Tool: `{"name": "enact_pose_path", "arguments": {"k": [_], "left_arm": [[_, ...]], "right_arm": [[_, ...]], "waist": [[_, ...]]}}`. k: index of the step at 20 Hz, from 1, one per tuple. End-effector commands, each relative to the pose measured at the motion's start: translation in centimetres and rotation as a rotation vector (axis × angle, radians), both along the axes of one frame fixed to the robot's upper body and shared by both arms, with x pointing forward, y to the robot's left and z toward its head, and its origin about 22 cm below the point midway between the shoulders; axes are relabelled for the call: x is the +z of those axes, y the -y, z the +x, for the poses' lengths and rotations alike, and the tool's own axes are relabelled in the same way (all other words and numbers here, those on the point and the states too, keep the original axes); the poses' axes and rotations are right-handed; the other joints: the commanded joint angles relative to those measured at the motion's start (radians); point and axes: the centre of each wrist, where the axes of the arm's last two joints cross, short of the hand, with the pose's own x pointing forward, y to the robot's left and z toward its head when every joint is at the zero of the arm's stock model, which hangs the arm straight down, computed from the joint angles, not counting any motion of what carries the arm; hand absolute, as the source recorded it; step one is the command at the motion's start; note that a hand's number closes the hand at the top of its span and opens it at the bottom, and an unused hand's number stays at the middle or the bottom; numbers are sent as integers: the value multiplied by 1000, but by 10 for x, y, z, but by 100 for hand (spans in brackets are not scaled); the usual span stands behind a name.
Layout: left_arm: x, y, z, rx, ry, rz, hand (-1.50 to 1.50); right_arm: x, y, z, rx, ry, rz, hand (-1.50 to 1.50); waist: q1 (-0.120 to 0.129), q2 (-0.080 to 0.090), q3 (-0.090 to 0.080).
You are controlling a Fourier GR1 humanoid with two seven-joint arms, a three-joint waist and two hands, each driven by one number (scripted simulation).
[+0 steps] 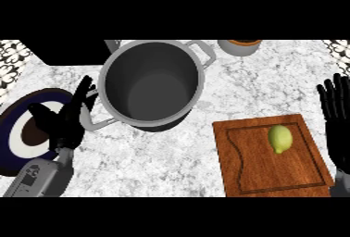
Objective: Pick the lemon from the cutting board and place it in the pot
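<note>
Lying on cutting board (253, 162) R of pot (152, 69): lemon (279, 138), untouched

You'll see the yellow-green lemon (279, 138) lying on the wooden cutting board (259, 173), toward its upper right. The grey metal pot (152, 83) stands upright and empty, up and left of the board.

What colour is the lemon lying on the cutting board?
Pale yellow-green; the lemon shows best in the head view, on the brown wooden cutting board.
</note>
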Motion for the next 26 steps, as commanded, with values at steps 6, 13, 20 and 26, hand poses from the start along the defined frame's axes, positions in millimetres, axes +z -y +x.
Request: {"name": "enact_pose_path", "arguments": {"k": [6, 13, 20, 26], "left_arm": [[-10, -90, -31, 197, -70, 360, 0], [-25, -86, -53, 143, -111, 343, 0], [-21, -88, -62, 103, -83, 369, 0], [-22, -84, -62, 111, -73, 370, 0]], "right_arm": [[-104, 28, -99, -778, -191, 325, 150], [-121, 26, -128, -1270, 27, -271, -150], [-127, -42, -152, -1178, -33, -256, -150], [-101, -45, -183, -1073, -201, -307, -150]], "waist": [[-47, -9, 0], [-15, -13, -5], [6, 1, -10], [22, 8, -13]]}}
